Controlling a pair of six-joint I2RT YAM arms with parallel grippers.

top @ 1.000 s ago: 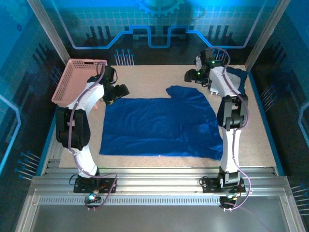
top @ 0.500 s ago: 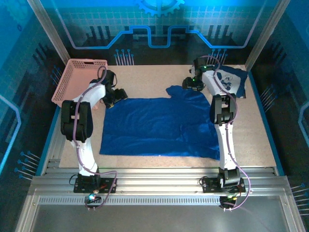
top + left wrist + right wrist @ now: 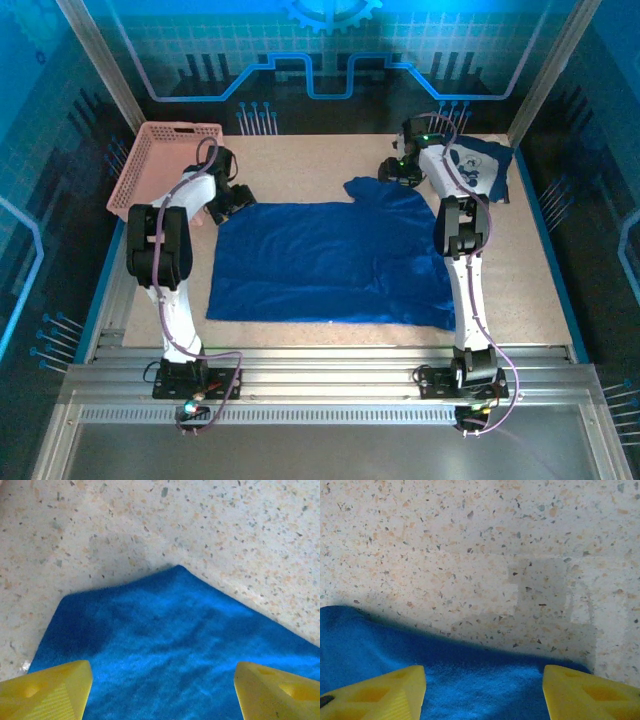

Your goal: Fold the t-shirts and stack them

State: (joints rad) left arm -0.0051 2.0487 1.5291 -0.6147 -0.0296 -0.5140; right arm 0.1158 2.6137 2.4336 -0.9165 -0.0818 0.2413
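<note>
royal-blue cloth covers the middle of the table (image 3: 300, 165): the spread t-shirt (image 3: 330, 265) lies flat there, opened out wide, with one sleeve reaching toward the far side on the right. the folded t-shirt (image 3: 487, 165) lies at the far right corner of the table, and a white print shows on its top. the right arm passes in front of a part of it. the pink basket (image 3: 160, 165) is at the far left corner.

the left gripper (image 3: 234, 198) is low at the far left corner of the spread t-shirt, near the basket. in the left wrist view its two yellow fingers (image 3: 47, 692) stand wide apart, one on each side of the pointed corner of the cloth. the blue cloth lies between and under them, but they do not pinch it, so this pincer is wide open and has hold of nothing.

the right gripper (image 3: 398, 172) is low at the far edge of the sleeve. in the right wrist view its yellow fingers (image 3: 375, 692) also stand well apart. the edge of the blue cloth runs between them, with the speckled table beyond it. this pincer too is open, and it grips nothing.
</note>
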